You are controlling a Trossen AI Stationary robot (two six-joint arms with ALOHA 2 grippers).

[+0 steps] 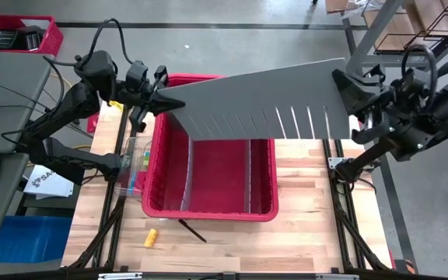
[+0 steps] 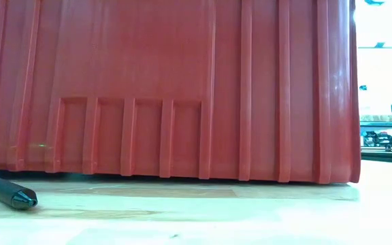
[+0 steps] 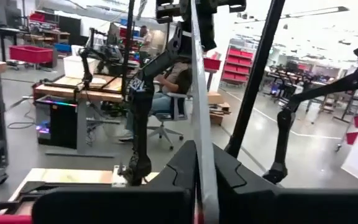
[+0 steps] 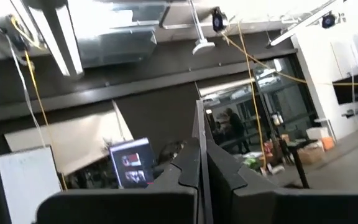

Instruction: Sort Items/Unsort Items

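Above ribbed red bin (image 1: 208, 206) | flat slotted grey panel (image 1: 263, 101) | both grippers clamped

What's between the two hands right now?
A grey slotted panel spans from the left hand to the right hand, each shut on one end, above the red bin. The high view shows it.

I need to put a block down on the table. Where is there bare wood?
Bare wood lies right of the red bin, and in front of it beyond the dark stick and yellow piece. Left is crowded by the clear container.
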